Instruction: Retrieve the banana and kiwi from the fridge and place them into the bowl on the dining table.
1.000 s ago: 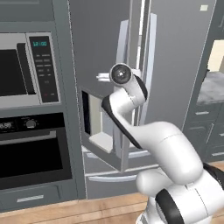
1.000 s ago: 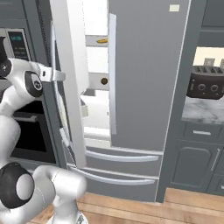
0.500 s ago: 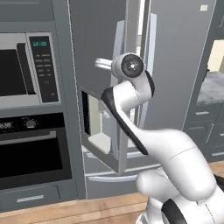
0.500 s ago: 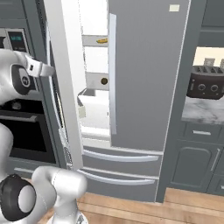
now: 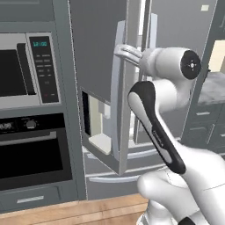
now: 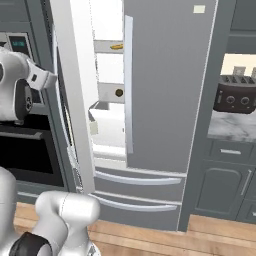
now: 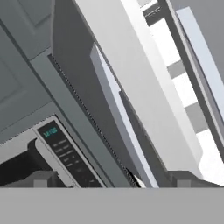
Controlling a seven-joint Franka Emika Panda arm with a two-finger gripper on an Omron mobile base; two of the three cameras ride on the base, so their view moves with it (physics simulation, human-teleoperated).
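The tall grey steel fridge (image 6: pixel 165 100) has its left door swung out at frame centre, exposing a small yellow banana (image 6: pixel 116 47); the two-finger gripper (image 7: pixel 109 178) stands open, holding nothing.

Fridge with its left door swung open, between oven column and side counter.

The fridge (image 6: pixel 165 100) stands right of the microwave (image 5: pixel 19 72), which sits above the wall oven (image 5: pixel 30 149). In the opening, the banana (image 6: pixel 116 47) lies on an upper shelf and the kiwi (image 6: pixel 119 92) on the shelf below. A toaster (image 6: pixel 235 97) stands on the counter right of the fridge.
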